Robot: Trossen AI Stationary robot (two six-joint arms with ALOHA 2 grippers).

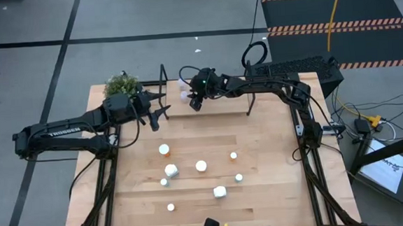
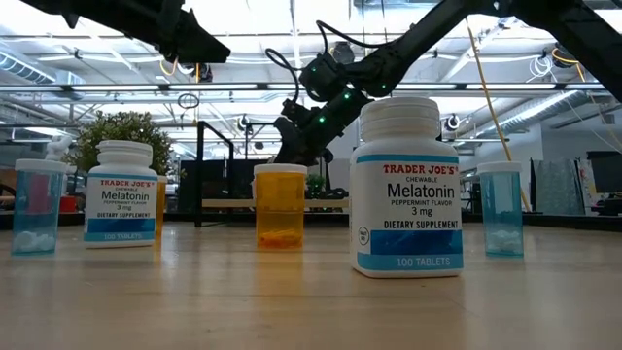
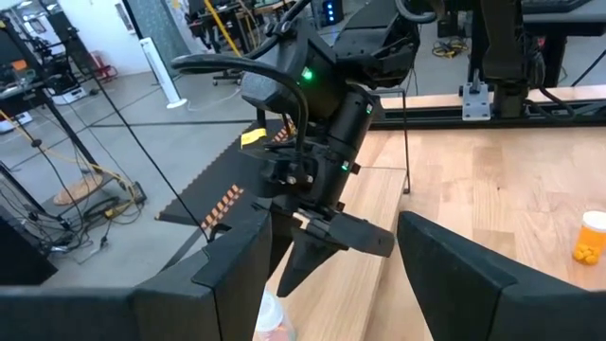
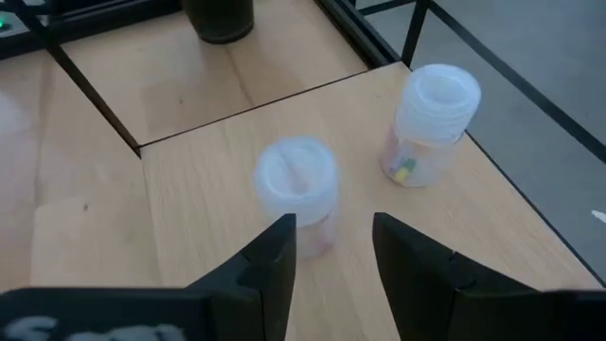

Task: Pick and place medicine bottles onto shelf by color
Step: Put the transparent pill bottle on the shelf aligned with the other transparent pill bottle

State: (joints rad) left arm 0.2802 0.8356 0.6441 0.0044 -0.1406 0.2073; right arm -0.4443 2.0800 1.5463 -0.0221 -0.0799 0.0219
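The shelf [image 1: 222, 101] stands at the table's far side. Two clear medicine bottles with white caps stand upright on its left end: one [image 4: 295, 189] just beyond my right gripper's fingertips, the other [image 4: 431, 123] by the board's corner. My right gripper [image 4: 331, 237] hangs open over that end, slanting down. My left gripper [image 1: 163, 110] waits open beside the shelf's left end, holding nothing. Several more bottles stand on the table, among them an orange one [image 1: 164, 149] and a white one [image 1: 220, 192]. My right gripper has one fingertip [image 4: 279, 232] close against the lower side of the nearer clear bottle. Whether it touches the bottle, I cannot tell. The bottle stands upright on the shelf board, ahead of the gap between the fingers.
A green plant [image 1: 121, 84] sits at the table's far left corner. The shelf's black end frames [image 1: 163, 77] rise beside both grippers. In the low view two Melatonin bottles [image 2: 406, 190], an orange bottle [image 2: 280, 206] and blue ones [image 2: 500, 209] stand near the front edge.
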